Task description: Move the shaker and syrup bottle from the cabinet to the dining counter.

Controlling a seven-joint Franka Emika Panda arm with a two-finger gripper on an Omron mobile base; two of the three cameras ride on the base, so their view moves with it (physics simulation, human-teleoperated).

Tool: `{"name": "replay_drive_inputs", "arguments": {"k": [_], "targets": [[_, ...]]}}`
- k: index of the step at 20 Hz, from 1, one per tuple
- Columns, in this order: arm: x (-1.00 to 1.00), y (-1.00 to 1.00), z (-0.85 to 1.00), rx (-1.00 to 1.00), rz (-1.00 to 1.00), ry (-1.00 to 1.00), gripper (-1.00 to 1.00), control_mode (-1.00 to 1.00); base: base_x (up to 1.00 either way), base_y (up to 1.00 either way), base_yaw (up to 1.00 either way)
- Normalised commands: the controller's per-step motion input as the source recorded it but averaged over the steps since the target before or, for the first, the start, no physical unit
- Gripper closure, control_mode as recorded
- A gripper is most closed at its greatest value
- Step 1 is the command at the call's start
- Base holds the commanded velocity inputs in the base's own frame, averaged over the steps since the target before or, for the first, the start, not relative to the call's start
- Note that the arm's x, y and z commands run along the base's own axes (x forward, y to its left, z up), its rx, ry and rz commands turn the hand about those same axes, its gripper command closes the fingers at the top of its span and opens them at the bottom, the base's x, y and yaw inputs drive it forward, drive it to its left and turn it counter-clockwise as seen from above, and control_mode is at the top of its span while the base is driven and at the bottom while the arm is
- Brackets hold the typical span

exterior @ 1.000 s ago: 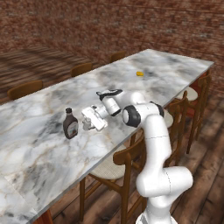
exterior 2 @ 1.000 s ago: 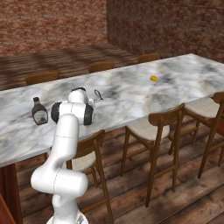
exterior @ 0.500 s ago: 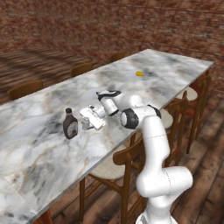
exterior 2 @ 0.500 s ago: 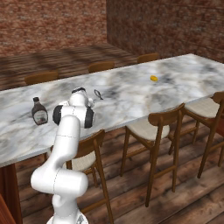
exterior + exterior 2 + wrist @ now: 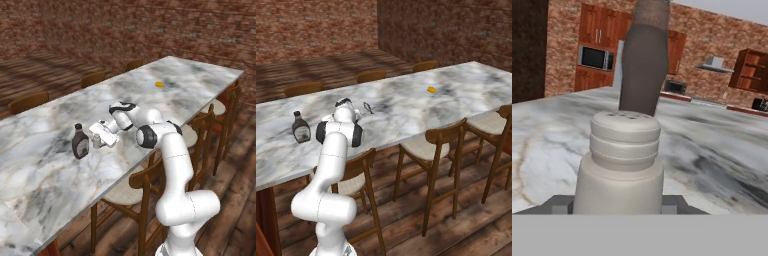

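Marble of the dining counter [image 5: 45,175] carries the upright shaker [image 5: 621,165], seen directly between the fingers of the gripper [image 5: 98,141]; whether it is gripped cannot be told. Just beyond stands the syrup bottle [image 5: 79,142].

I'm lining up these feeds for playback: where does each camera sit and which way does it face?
Left base view: behind-left, facing the dining counter; arm reaches to the shaker.
Right base view: behind-right, same counter; arm at lower left.
Hand view: on the hand, facing shaker, syrup bottle behind.
Both base views share the syrup bottle.
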Motion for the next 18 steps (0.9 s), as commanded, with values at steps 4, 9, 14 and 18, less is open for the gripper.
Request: {"name": "replay_drive_inputs", "arguments": {"k": [4, 9, 14, 18], "targets": [[0.00, 0.00, -0.20, -0.06, 0.00, 0.00, 1.00, -1.00, 0.00, 0.00, 0.00], [-0.05, 0.00, -0.25, -0.03, 0.00, 0.00, 1.00, -1.00, 0.00, 0.00, 0.00], [-0.08, -0.02, -0.25, 0.00, 0.00, -0.03, 1.00, -1.00, 0.00, 0.00, 0.00], [-0.02, 0.00, -0.19, 0.00, 0.01, -0.09, 1.00, -1.00, 0.00, 0.00, 0.00]]}}
